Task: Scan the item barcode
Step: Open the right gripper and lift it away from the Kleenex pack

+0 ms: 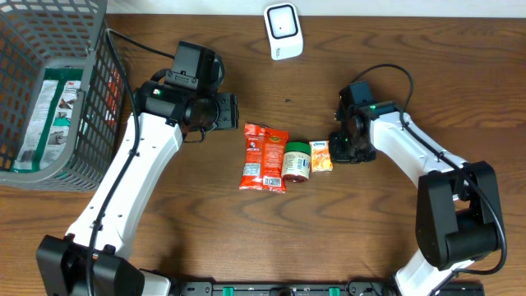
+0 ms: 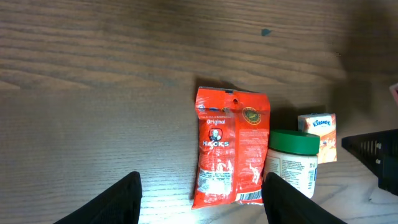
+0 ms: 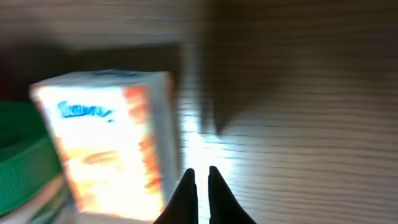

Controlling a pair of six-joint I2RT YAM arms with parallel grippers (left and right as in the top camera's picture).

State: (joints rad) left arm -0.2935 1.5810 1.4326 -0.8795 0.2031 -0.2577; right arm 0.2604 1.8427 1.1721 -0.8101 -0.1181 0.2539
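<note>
Three items lie in a row at mid-table: a red snack bag (image 1: 265,157) (image 2: 231,148), a green-lidded white jar (image 1: 297,160) (image 2: 292,160) and a small orange tissue pack (image 1: 321,155) (image 2: 319,133) (image 3: 109,140). A white barcode scanner (image 1: 283,31) stands at the far edge. My left gripper (image 1: 233,111) (image 2: 202,196) hovers open just left of the red bag, nothing between its fingers. My right gripper (image 1: 339,145) (image 3: 201,172) is shut and empty, its tips low beside the tissue pack's right side.
A grey wire basket (image 1: 86,123) with a green-and-white package inside stands at the far left. Bare brown tabletop surrounds the items on all sides.
</note>
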